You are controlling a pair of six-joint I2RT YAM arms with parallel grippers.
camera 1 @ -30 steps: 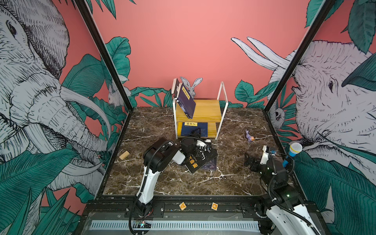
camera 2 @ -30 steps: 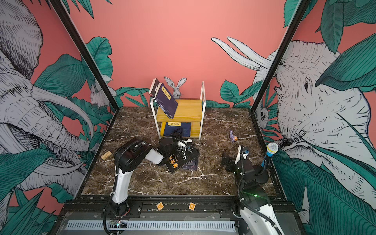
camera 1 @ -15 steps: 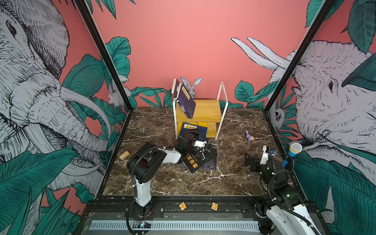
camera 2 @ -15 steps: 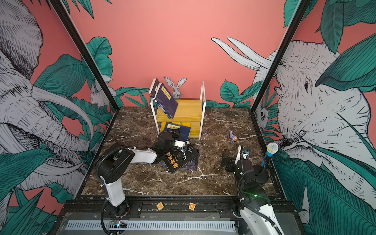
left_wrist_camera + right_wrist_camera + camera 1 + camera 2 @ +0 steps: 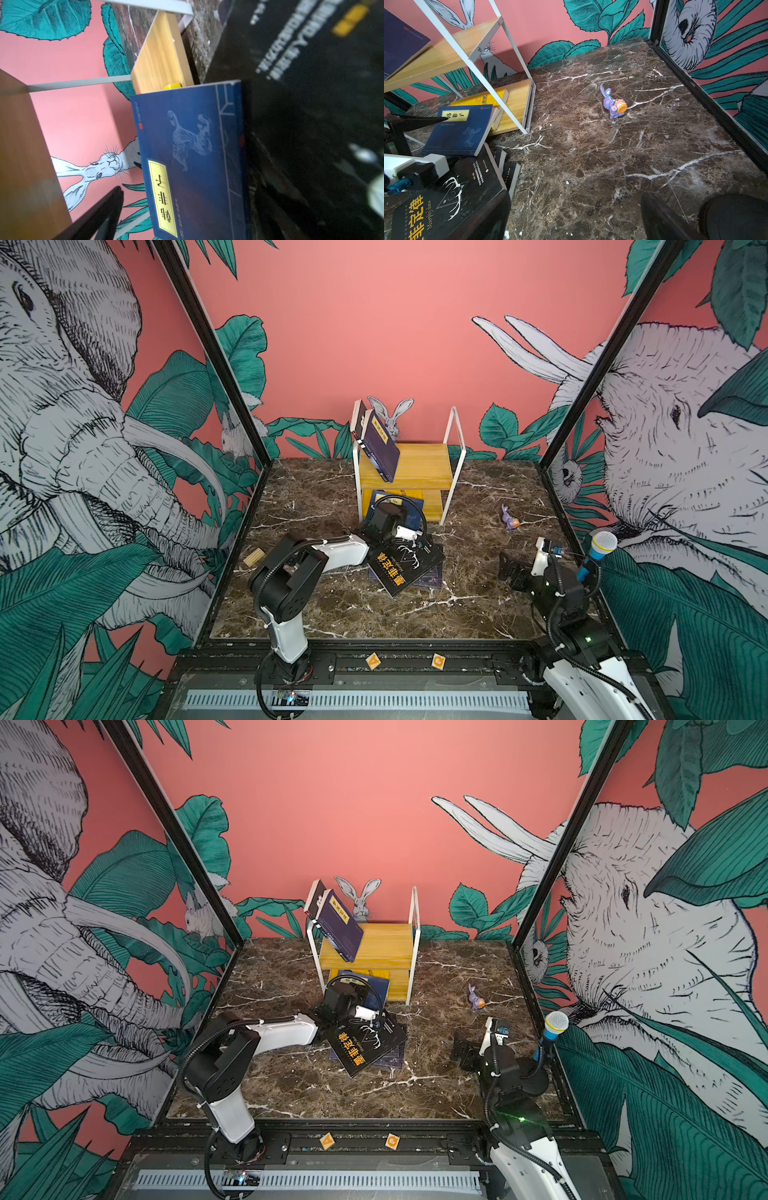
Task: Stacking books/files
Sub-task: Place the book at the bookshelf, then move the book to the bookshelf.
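The left gripper (image 5: 390,508) is open wide (it looks like it holds nothing) over the blue book (image 5: 460,128). That book leans on the shelf's (image 5: 419,464) low board and on the black book (image 5: 405,562), near the middle of the bench (image 5: 332,605). Two books (image 5: 380,443) lean on the shelf's top board. The right gripper (image 5: 509,572), by the right edge, is open and empty.

Navy book (image 5: 460,133) with yellow label, black book (image 5: 452,199) with orange title, brown white-veined marble table (image 5: 612,166).

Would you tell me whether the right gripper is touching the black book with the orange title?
Apart. Both top views show a stretch of bare marble tabletop between the open right gripper and the black book.
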